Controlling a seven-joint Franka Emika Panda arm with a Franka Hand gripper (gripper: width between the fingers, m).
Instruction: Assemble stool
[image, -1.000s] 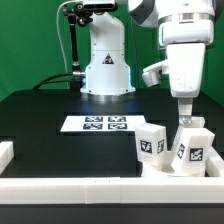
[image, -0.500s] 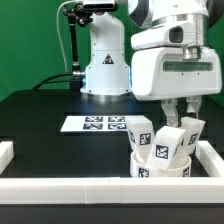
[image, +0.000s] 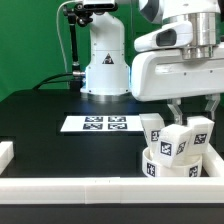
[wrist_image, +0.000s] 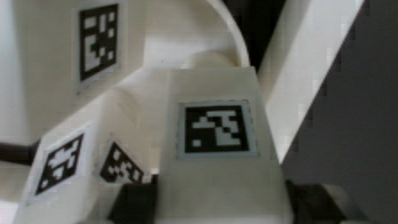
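Gripping a tagged white leg (image: 172, 143) between narrowed jaws, the gripper (image: 188, 112) hovers over the seat (image: 170, 168); next likely demands careful alignment and seating.

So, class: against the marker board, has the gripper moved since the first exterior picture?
Yes. In the exterior view the gripper has shifted and turned: earlier it hung narrow, well to the right of the marker board; now its broad body reaches left, over the board's right end.
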